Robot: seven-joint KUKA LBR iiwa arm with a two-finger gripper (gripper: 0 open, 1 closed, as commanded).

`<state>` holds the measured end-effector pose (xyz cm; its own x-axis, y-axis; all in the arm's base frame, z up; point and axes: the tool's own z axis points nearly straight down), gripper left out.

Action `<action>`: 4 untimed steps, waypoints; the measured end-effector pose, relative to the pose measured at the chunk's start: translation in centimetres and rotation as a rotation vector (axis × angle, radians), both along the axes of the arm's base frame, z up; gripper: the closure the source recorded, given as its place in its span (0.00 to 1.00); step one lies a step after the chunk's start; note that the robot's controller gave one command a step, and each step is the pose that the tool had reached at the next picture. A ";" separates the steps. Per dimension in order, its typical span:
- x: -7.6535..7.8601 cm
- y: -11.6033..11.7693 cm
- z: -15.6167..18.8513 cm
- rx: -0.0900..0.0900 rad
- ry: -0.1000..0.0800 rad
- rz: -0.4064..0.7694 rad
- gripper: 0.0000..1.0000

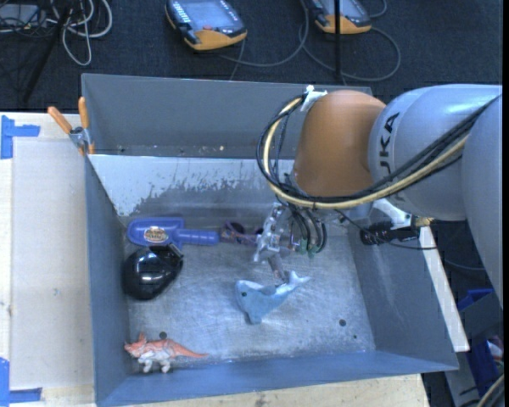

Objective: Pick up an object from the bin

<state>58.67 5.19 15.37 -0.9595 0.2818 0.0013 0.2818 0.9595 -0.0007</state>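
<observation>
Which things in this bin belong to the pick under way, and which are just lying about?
In play: light blue shark toy, mid-floor, likely the target, with the jaws close over its tail end.
Lying about: blue-handled brush, black rounded object, orange dinosaur toy, purple thing beside the brush.

The arm (445,142) has a smooth, rounded shell of pale silver-grey colour. On the shell there are black letters (388,147), of which "KU" can be read. At the wrist sits an orange-brown cover (335,142), shaped like a dome. Cables (274,155), some black and some cream, run in loops around the cover and further along the shell. Below the cover is the gripper (274,257), small and of bright bare metal, with thin dark wires beside it. A black part (388,232) on a white bracket is fixed under the shell.
</observation>
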 end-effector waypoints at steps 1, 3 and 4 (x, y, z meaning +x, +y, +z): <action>-4.6 -2.7 11.7 0.000 -0.001 -0.093 1.00; -4.5 -2.8 -0.4 -0.001 0.009 -0.069 0.00; -4.4 -2.8 0.1 0.000 0.001 -0.070 0.00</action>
